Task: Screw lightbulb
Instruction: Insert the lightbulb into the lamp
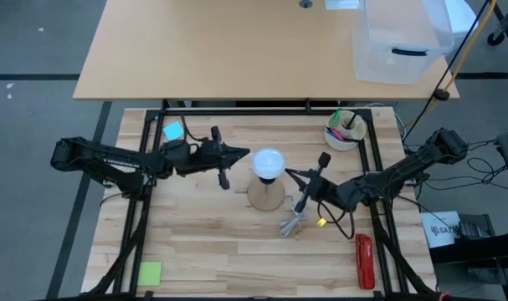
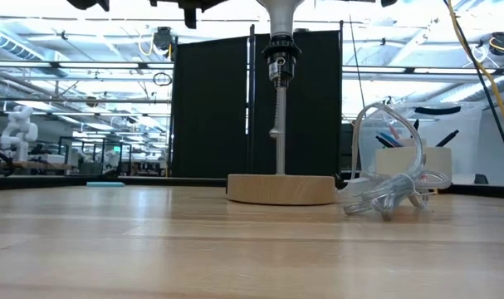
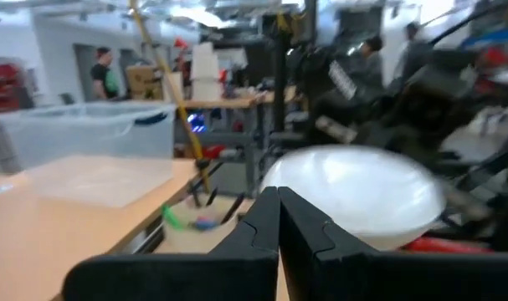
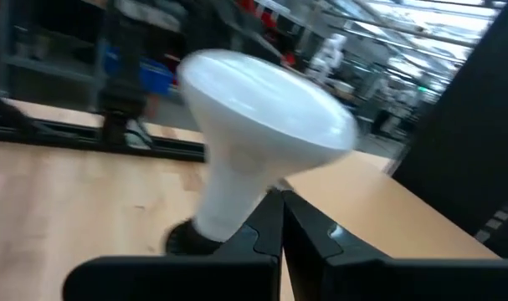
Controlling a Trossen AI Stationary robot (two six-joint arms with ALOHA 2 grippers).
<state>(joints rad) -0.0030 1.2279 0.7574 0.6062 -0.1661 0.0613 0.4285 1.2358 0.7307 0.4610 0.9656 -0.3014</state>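
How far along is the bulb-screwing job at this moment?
Well along, but not plainly done: the white round-globed lightbulb already sits in the black socket on the stem above the round wooden base. In hand: nothing; the left gripper and right gripper are shut on either side of the bulb, neither gripping it. Left: whether it is fully tight cannot be seen.

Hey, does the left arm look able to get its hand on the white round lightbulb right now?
Probably yes: the left hand sits right beside the white round lightbulb on the round wooden lamp base, nothing between them, but its fingers are shut and would need opening.
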